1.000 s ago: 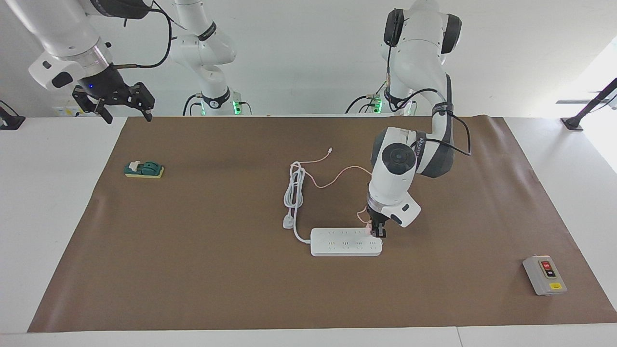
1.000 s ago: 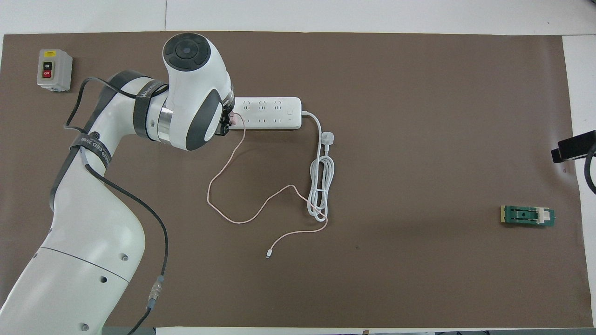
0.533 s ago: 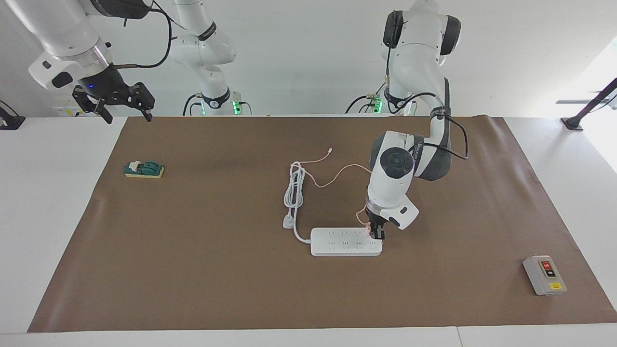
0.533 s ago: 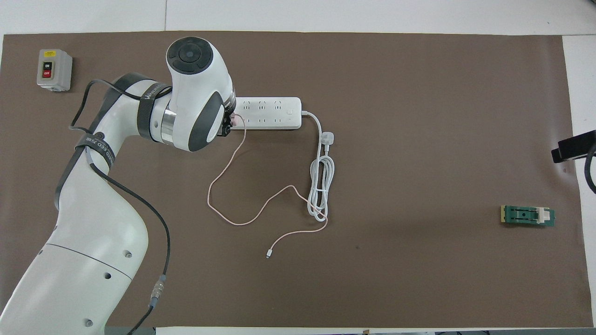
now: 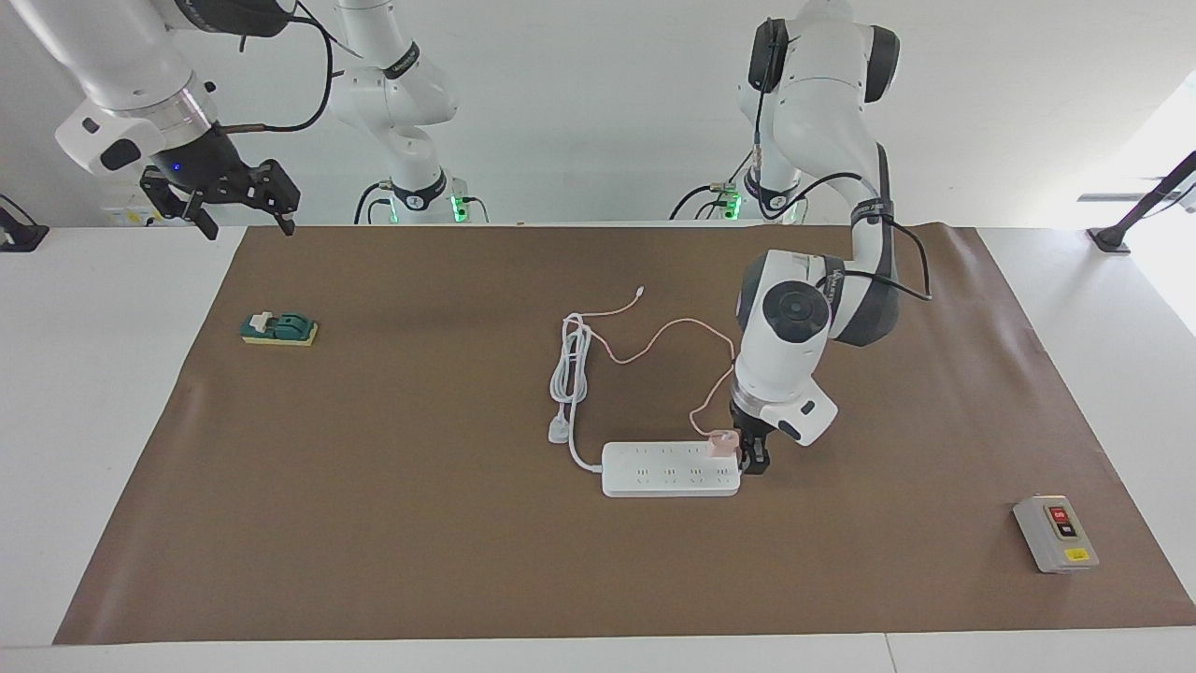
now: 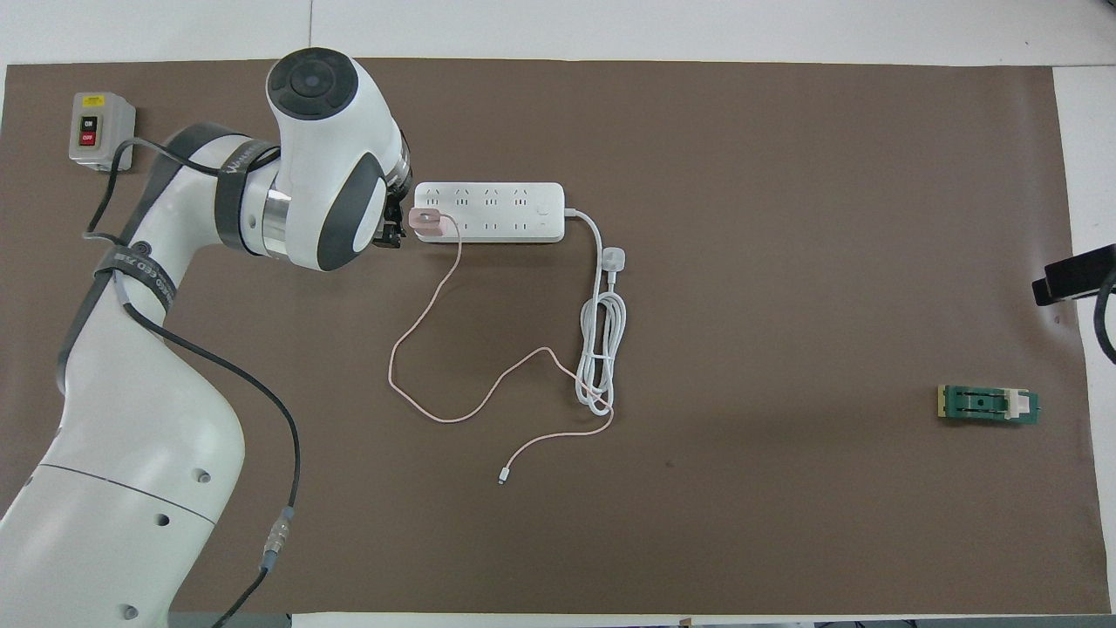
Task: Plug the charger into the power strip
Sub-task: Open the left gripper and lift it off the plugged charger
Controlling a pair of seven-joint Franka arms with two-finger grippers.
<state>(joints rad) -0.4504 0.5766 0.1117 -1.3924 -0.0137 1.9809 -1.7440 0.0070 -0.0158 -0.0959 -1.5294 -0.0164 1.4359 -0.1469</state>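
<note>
I see the pale-pink charger sitting on the white power strip at its end toward the left arm, on the row of sockets nearer the robots, and its thin pink cable loops back across the brown mat toward the robots. My left gripper hangs low just beside that end of the strip, next to the charger and apart from it, holding nothing; I cannot tell how wide its jaws stand. My right gripper waits raised over the mat's edge at the right arm's end, jaws spread wide and empty. The strip's thick white cord lies coiled nearer the robots. A grey switch box and a green block sit well apart.
</note>
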